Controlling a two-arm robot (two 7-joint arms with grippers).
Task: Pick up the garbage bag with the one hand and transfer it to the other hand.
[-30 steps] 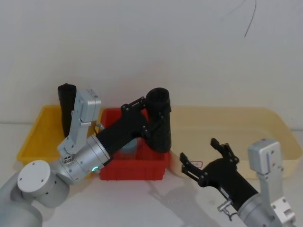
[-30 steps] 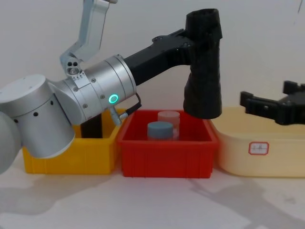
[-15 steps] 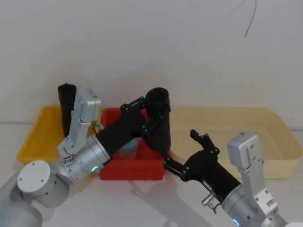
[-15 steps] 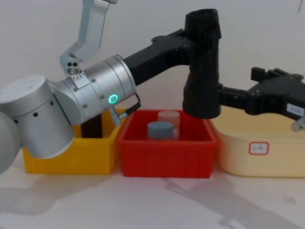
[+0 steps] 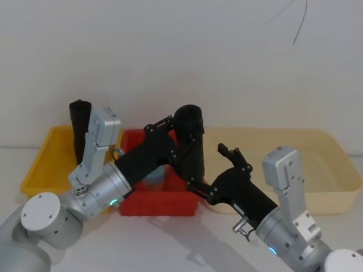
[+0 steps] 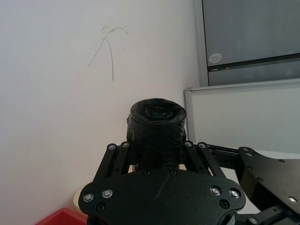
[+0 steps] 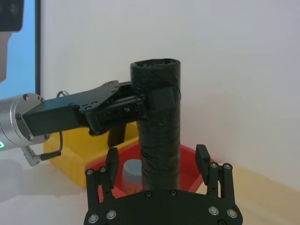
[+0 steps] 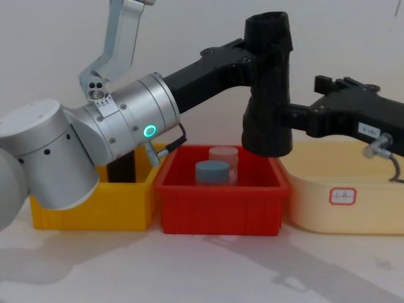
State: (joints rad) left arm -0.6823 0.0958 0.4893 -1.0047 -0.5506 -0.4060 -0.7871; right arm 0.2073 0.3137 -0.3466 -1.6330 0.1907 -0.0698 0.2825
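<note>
1. left gripper (image 5: 184, 139): clamped on garbage bag (image 8: 268, 95) at its upper part, holding it upright in the air.
2. bag's bottom end hangs over right side of red bin (image 8: 221, 208), not touching it.
3. right gripper (image 7: 157, 154): spread wide, fingers (image 7: 111, 161) either side of bag's lower part w/ gaps visible in right wrist view, so not pinching.
4. right arm comes in above cream tray (image 5: 334, 164).
5. blue-lidded jar (image 8: 211, 170) + pale jar (image 8: 224, 153) behind it stand inside red bin.
6. second black roll (image 5: 79, 127) upright in yellow bin (image 5: 39, 164), left of red bin.
7. bins & tray sit side by side on white worktop (image 8: 189, 271).
</note>
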